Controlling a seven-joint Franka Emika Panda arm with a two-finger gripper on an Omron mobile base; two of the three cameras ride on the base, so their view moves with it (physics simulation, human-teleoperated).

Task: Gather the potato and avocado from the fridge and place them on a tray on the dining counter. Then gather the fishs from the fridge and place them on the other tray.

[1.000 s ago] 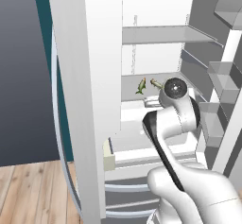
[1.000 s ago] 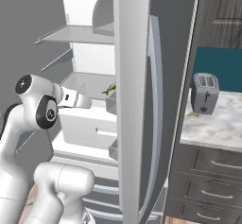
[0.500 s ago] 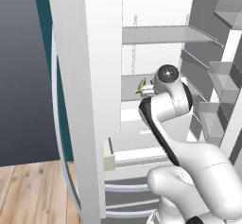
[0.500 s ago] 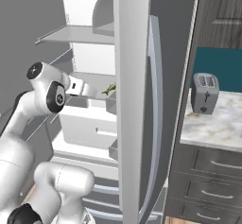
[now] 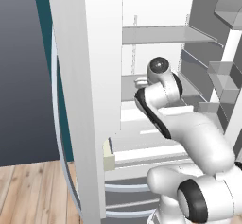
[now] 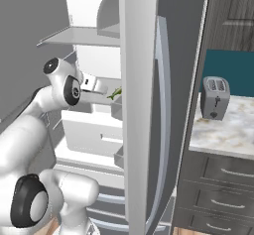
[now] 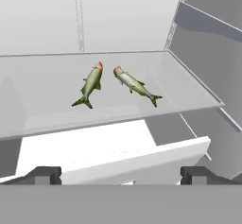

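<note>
Jaws wide apart short of two fishs (image 7: 116, 85) on fridge (image 5: 85, 100) shelf (image 7: 42, 90), tips partly cut off.

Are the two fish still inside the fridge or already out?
Inside: both fish lie flat on a fridge shelf, ahead of the open gripper.

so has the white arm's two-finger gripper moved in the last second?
Yes. The open gripper moved up and deeper toward the fridge's glass shelf holding two grey-green fish.
</note>
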